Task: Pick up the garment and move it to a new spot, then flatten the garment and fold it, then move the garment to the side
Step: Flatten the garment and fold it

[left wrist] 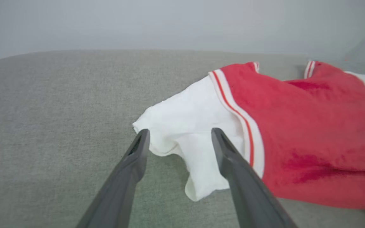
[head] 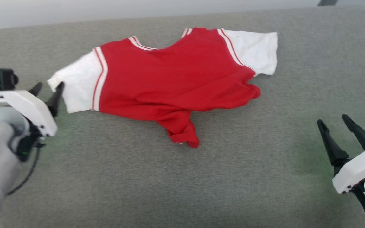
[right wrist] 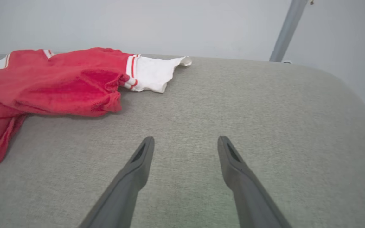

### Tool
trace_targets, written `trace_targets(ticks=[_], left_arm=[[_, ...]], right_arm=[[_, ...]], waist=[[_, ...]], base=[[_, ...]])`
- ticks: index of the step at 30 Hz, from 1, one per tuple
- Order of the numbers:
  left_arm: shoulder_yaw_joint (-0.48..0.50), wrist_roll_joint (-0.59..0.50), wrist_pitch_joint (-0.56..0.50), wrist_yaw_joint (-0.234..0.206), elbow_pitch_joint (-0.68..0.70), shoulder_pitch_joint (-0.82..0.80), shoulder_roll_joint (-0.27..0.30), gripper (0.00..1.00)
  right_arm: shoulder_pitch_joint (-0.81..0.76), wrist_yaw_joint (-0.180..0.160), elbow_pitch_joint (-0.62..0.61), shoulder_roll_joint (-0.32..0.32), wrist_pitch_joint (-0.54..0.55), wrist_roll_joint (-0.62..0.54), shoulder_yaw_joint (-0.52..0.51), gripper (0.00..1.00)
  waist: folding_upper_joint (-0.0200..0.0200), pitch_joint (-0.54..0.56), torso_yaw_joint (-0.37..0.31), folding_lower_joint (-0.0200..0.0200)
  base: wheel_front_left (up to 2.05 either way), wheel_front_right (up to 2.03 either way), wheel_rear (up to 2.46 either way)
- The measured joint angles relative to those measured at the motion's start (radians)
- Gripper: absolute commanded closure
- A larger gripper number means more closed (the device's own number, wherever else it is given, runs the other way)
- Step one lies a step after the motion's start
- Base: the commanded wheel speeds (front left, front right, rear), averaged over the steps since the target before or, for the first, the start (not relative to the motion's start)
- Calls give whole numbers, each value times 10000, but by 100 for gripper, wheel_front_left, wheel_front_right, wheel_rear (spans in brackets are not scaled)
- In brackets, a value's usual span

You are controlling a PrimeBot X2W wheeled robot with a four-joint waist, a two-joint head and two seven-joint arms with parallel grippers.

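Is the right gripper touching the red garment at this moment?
No, the right gripper hangs open over the bare grey surface, clearly apart from the garment.

Beyond the left gripper [left wrist: 180,131] the garment [left wrist: 312,126] runs off the left wrist view's right edge, its hem tucked under itself on the side toward the right gripper [head: 331,118], whose body the head view's corner cuts off.

Plain lab-like room: grey fabric-covered table [head: 182,183], blank pale wall [right wrist: 122,25].
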State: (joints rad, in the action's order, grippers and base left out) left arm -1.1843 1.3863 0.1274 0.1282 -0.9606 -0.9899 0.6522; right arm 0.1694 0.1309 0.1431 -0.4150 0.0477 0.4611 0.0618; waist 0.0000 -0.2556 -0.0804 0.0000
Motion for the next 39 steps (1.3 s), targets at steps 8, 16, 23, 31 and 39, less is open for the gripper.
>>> trace_targets(ticks=[8,16,23,31,39], left_arm=[[2063,-1181,1329,-673,1678,1245,-1032,0],[6435,-5570,1358,-1925,5185,4950,-2525,0],[8253,-8452,1358,-1678,6796,6831,-3822,0],[9402,-10479,1358,-1085,7488,7731,-4972,0],[10088,-11375,1358,-535,7923,8001,-5747,0]], right_arm=[[121,0,-437,-1018,851,-399,1306,0],[1314,0,-792,-2767,1879,8,3273,0],[2808,0,-435,-3862,2178,709,4642,0],[4665,0,334,-4832,2391,1235,6750,0],[6517,0,660,-5724,2980,1588,9885,0]], waist=[[0,276,791,0],[0,228,1846,0],[0,53,2769,0],[0,-305,3618,0],[0,-776,4224,0]], base=[[0,0,0],[0,0,0],[0,0,0],[0,0,0],[0,0,0]])
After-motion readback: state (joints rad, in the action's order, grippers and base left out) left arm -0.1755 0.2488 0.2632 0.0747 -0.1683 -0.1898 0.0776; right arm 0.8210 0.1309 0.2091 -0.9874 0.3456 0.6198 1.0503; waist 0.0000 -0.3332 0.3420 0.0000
